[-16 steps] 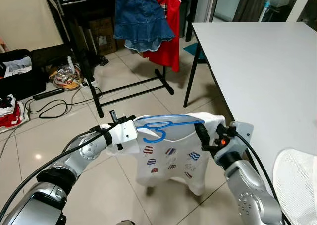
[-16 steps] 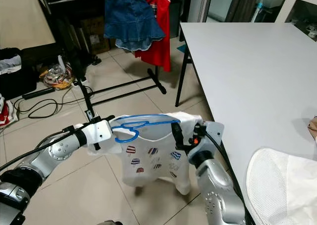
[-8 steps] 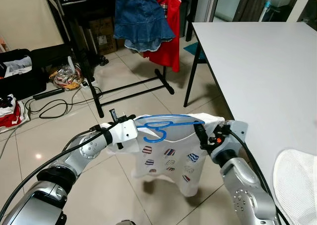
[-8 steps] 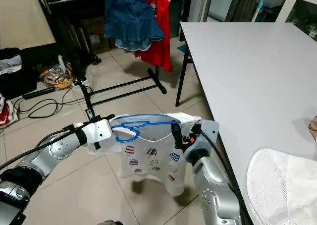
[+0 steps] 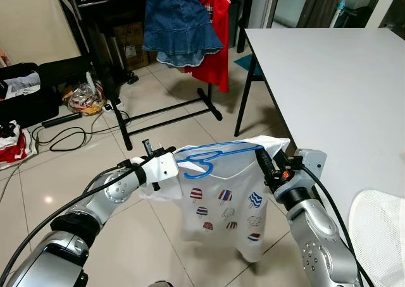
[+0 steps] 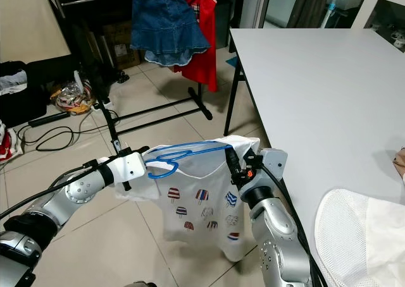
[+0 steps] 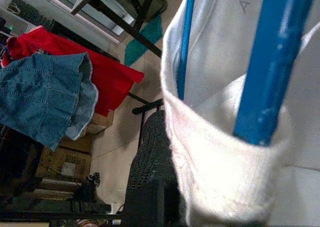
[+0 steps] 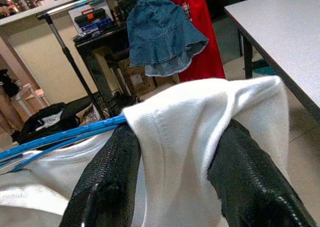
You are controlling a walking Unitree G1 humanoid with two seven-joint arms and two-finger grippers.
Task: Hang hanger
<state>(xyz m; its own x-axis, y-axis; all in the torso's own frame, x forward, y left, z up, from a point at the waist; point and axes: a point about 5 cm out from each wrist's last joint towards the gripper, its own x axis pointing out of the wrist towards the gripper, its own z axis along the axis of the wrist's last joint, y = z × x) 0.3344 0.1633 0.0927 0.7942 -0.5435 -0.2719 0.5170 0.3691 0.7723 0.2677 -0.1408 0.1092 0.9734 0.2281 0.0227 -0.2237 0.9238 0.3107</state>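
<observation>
A blue plastic hanger (image 5: 218, 153) carries a white T-shirt (image 5: 224, 205) printed with small striped shapes. I hold it level in front of me, above the tiled floor. My left gripper (image 5: 169, 167) is shut on the hanger's left shoulder, with shirt cloth wrapped over the bar (image 7: 265, 62). At the other shoulder my right gripper (image 5: 264, 160) is open at the shirt; its black fingers (image 8: 105, 187) stand apart around the white cloth. Ahead stands the black clothes rack (image 5: 168, 113), with a denim skirt (image 5: 180, 24) and a red garment (image 5: 215, 34) hanging on it.
A large white table (image 5: 335, 78) runs along my right, its dark leg (image 5: 243, 103) near the rack's foot. A white mesh item (image 5: 380, 236) lies at the table's near corner. A black bag (image 5: 25, 94), cables and clutter cover the floor to the left.
My right gripper has lifted its end of the hanger a little. The shirt has swung to the right and hangs lower and longer. The left gripper has hardly moved.
</observation>
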